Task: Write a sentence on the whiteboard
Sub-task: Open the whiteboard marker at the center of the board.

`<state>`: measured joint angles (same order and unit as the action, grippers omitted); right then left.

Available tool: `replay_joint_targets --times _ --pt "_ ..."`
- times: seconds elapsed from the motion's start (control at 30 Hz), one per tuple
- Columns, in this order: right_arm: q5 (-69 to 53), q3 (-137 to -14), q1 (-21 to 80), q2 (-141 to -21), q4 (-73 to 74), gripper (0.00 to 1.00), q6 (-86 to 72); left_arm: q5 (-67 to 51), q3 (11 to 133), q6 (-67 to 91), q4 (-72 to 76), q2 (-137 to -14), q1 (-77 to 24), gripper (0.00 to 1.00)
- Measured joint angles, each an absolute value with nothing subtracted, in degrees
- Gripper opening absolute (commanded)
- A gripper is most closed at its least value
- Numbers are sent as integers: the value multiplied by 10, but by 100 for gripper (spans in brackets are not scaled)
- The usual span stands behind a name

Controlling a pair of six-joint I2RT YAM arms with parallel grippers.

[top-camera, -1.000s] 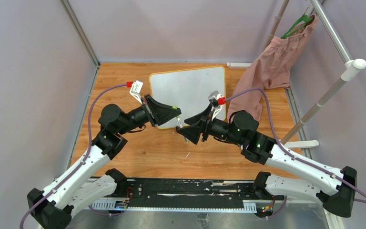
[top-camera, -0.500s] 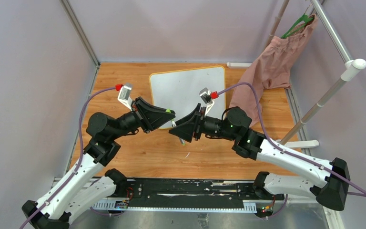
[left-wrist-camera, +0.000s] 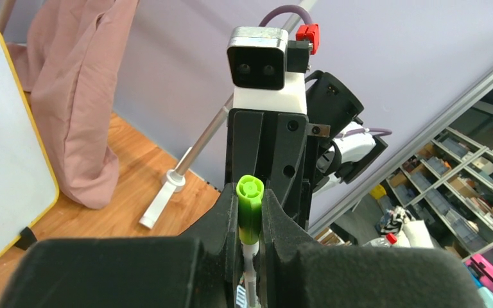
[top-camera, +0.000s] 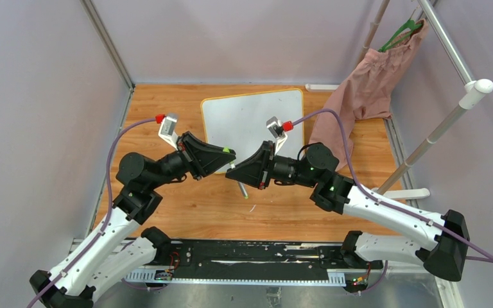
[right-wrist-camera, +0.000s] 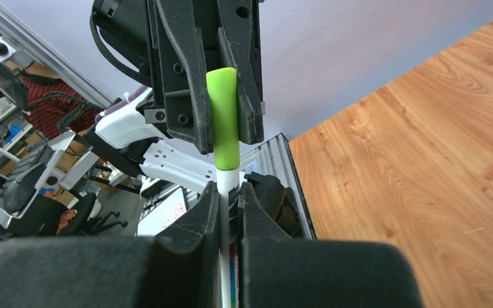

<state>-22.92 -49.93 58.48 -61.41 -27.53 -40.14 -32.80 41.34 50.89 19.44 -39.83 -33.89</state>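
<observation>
Uncapping the marker (right-wrist-camera: pixel 223 128).
My left pincer (left-wrist-camera: pixel 250 224) clenches its green cap (left-wrist-camera: pixel 250 202), right pincer (right-wrist-camera: pixel 229 205) grips the barrel (right-wrist-camera: pixel 226 185); next I pull straight apart.

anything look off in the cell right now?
Nothing spilled or broken. The whiteboard sits slightly skewed on the table and is blank. A pink garment drapes off the rack onto the tabletop beside the board's right edge. Small white speck on the wood in front of the board.

black right gripper (right-wrist-camera: pixel 230 196), purple cable (left-wrist-camera: pixel 287 8)
</observation>
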Motion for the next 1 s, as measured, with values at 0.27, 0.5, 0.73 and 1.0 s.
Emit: replay_joint_targets --times 0.27,0.5,0.73,1.0 --pt "-234 -487 585 -601 -279 0 -389 -297 413 508 174 -381 -348 0" --pt "-220 -440 585 -568 -263 0 -388 -248 420 489 157 -378 -351 0" --pt "-199 -423 585 -534 -239 0 -390 -192 447 477 190 -364 -343 0" --pt "-69 -461 585 -435 -14 0 -295 -138 448 402 48 -359 -343 0"
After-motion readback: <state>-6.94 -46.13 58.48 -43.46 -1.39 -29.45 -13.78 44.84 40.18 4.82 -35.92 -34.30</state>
